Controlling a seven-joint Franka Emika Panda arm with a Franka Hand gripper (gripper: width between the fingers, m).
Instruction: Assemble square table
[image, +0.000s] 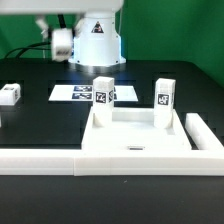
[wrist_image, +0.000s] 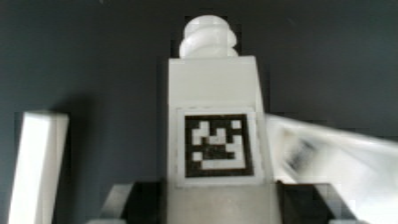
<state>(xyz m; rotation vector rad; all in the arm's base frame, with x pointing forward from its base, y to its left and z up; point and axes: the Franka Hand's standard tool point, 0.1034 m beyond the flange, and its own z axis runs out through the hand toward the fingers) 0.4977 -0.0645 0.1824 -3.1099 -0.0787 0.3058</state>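
The square table's white slab (image: 135, 150) lies underside up at the front, inside the rail. Two white tagged legs (image: 104, 96) (image: 165, 97) stand upright at its far corners. A third leg (image: 10, 95) lies loose at the exterior view's left. My gripper (image: 60, 40) hangs high at the back left, above the black table. In the wrist view my gripper (wrist_image: 222, 205) is shut on another leg (wrist_image: 217, 110). Dark fingers (wrist_image: 146, 203) press both of its sides. Its tag faces the camera and its rounded peg (wrist_image: 208, 38) points away.
The marker board (image: 75, 95) lies flat behind the slab. A long white L-shaped rail (image: 205, 145) runs along the front and up the exterior view's right. The robot base (image: 97, 40) stands at the back. A white bar (wrist_image: 36, 165) and a blurred white part (wrist_image: 338, 150) flank the held leg.
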